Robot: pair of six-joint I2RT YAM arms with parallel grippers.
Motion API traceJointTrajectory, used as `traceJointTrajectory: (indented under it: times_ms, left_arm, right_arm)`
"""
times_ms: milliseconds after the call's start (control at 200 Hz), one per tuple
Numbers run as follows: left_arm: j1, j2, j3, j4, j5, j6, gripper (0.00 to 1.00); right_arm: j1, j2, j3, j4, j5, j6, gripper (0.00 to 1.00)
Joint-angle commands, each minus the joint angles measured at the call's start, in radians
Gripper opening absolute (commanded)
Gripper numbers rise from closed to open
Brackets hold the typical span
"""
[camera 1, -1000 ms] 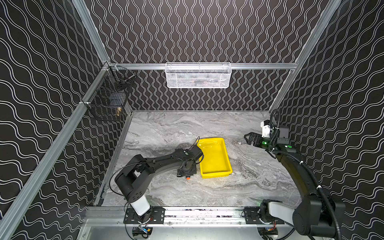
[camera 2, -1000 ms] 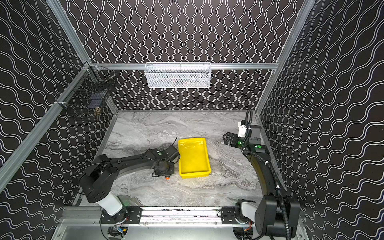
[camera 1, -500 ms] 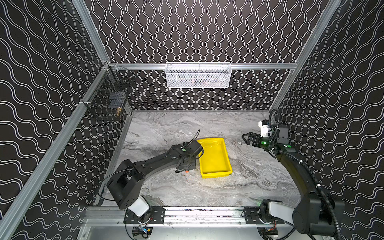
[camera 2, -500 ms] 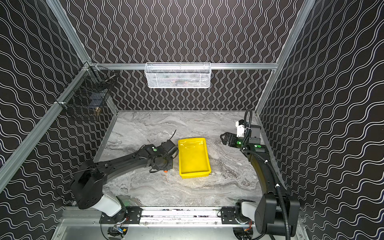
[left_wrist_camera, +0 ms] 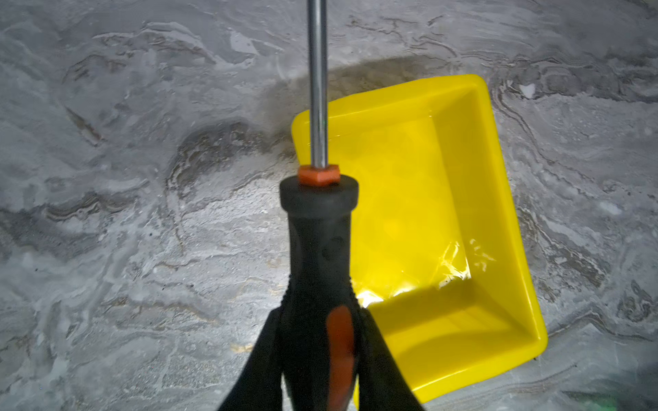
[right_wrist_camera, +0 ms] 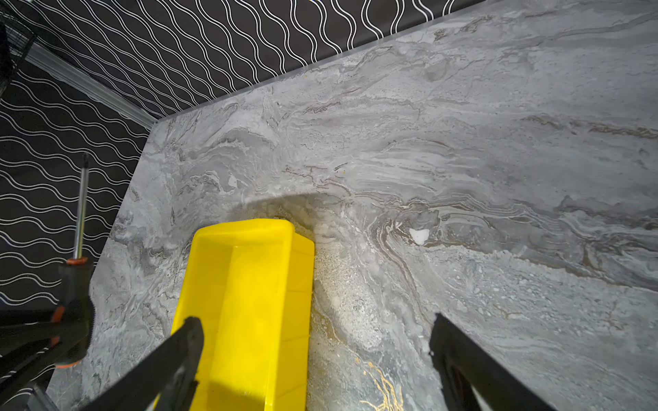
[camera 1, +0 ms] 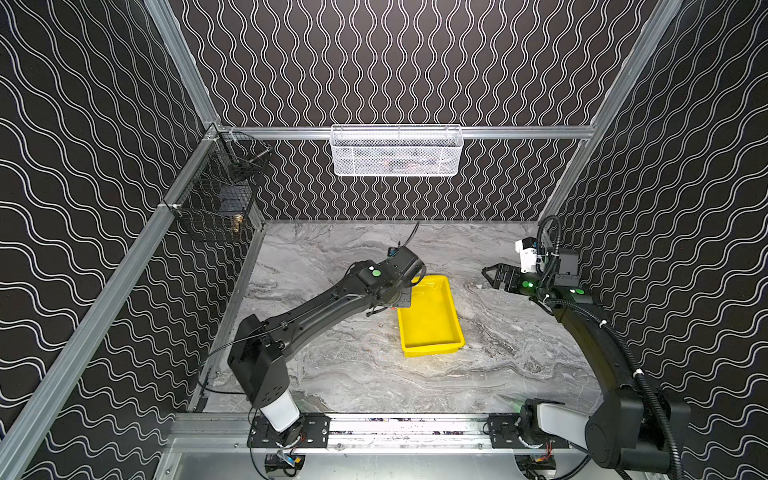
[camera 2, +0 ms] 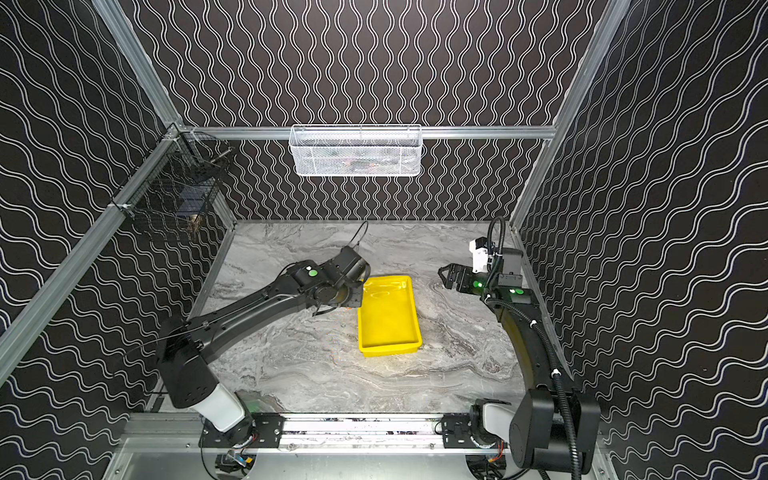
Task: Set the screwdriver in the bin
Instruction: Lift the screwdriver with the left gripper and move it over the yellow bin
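now versus a second ago: the left arm has raised the screwdriver (left_wrist_camera: 317,227) from low beside the bin (camera 1: 432,332) to its far left corner.
left arm: stretched forward over the table (camera 1: 353,365), wrist above the bin's rim.
left gripper (left_wrist_camera: 320,320): clamped on the black-and-orange handle, shaft pointing away.
right gripper (right_wrist_camera: 315,322): jaws spread wide, empty, right of the bin.

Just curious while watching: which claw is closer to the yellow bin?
Left. The left claw, gripping the screwdriver, is at the far-left corner of the bin; the right claw hangs open to its right, clearly apart.
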State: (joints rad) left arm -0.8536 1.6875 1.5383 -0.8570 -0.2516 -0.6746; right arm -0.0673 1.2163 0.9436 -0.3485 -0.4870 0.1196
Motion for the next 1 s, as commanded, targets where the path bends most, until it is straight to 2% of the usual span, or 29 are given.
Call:
traceJointTrajectory:
  times_ms: [0,205,385,996]
  left_arm:
    - [-0.021,0.048,0.046,0.026,0.042,0.059,0.04]
    - [-0.06,0.163,0.108,0.032,0.109,0.093,0.05]
    - [-0.07,0.215,0.099,0.052,0.143,0.084,0.06]
    - [-0.071,0.355,0.132,0.051,0.157,0.083,0.12]
  right_arm:
    - [0.0,-0.016,0.013,-0.027,-0.004,-0.014,0.99]
    - [0.0,-0.023,0.011,-0.038,0.011,-0.018,0.99]
    - [0.0,-0.012,0.017,-0.04,0.005,-0.022,0.99]
    - [0.0,-0.002,0.007,-0.035,0.01,-0.028,0.99]
